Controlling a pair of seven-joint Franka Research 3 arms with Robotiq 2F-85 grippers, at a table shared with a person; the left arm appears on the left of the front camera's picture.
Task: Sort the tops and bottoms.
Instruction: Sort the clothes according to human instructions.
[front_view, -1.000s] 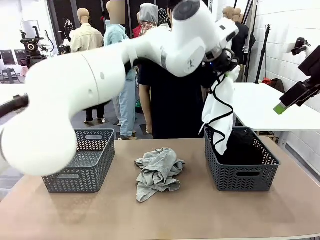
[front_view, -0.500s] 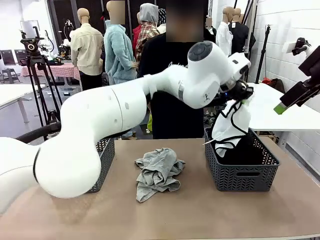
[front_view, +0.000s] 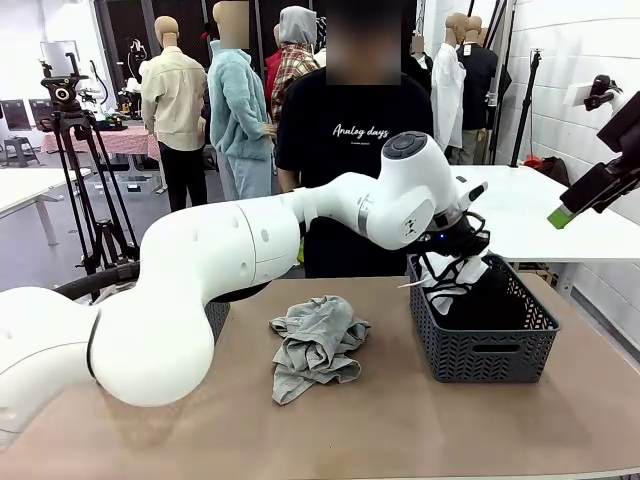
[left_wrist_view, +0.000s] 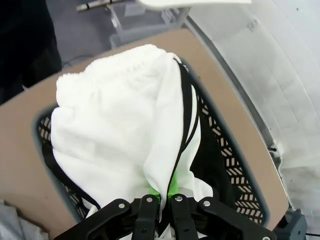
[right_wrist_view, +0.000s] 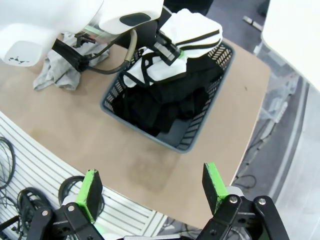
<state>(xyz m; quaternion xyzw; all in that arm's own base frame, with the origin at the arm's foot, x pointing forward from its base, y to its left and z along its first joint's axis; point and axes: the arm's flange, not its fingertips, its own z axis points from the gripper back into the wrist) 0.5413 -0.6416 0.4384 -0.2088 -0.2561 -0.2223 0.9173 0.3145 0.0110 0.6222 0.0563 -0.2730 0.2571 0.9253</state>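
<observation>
Hanging from the left gripper (left_wrist_view: 162, 192), a white fabric garment with black trim (left_wrist_view: 115, 125) droops into the dark grey plastic lattice basket (front_view: 490, 355) on the robot's right side of the table. The gripper's jaws are pinched tight on a fold of the cloth, with the green pads just showing at the pinch. Most of the garment already rests inside the basket, bunched at its far left corner on top of a heap of black clothes (front_view: 495, 300) that covers the basket floor.

The left arm reaches across the middle of the table from the left to get there. Beneath it, at the table's centre, a crumpled light grey garment (front_view: 315, 345) lies on the bare surface, well apart from the basket. A second dark grey lattice basket (front_view: 216, 318) sits on the left side, largely hidden behind the arm.

The right gripper (right_wrist_view: 152, 187) hangs high above the table's right edge, its jaws spread wide with nothing between them.

The tabletop (front_view: 400, 430) is a plain tan-brown sheet. Across it stands a person in a black T-shirt with white lettering (front_view: 350, 150), close to the far edge. Behind, to the right, a white table (front_view: 520, 210) stands against a white block wall (front_view: 570, 80), and a camera on a black tripod (front_view: 75, 120) stands at the far left.
</observation>
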